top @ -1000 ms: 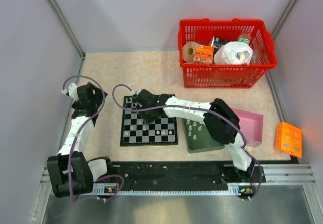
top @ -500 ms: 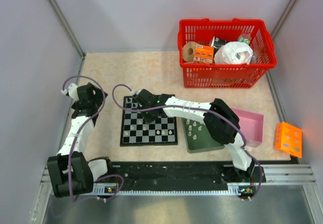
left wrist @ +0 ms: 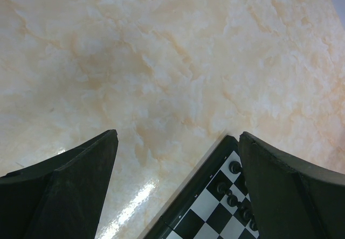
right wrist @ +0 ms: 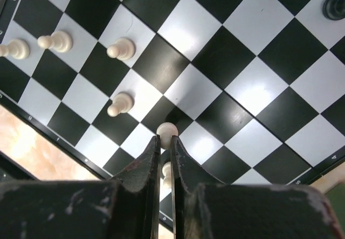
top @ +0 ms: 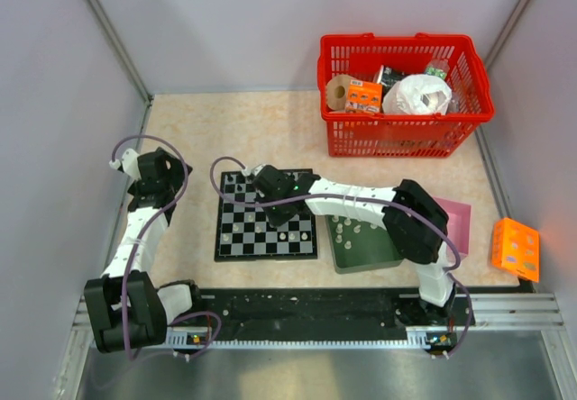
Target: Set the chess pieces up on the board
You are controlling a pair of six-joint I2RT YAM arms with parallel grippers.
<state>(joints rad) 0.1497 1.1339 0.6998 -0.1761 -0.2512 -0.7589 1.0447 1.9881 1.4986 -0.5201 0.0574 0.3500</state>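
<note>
The board (top: 242, 243) lies between the arms, with black chess pieces (top: 236, 186) along its far edge and white ones (top: 290, 235) nearer me. In the right wrist view my right gripper (right wrist: 166, 140) is shut on the round head of a white pawn (right wrist: 167, 129) just over the board (right wrist: 253, 88). Four other white pawns (right wrist: 121, 49) stand to its left, and one more whitish piece (right wrist: 166, 173) shows beneath the fingers. My left gripper (left wrist: 178, 136) hangs open over bare table beside the board's corner (left wrist: 207, 193), with black pieces (left wrist: 235, 168) by its right finger.
A dark green tray (top: 374, 249) holding whitish pieces sits right of the board, with a pink box (top: 455, 224) beyond it. An orange box (top: 516, 248) lies at the far right. A red basket (top: 406, 139) of items stands at the back.
My right gripper has closed on the white pawn, and the right arm has shifted slightly to the right. The left arm has not moved.
</note>
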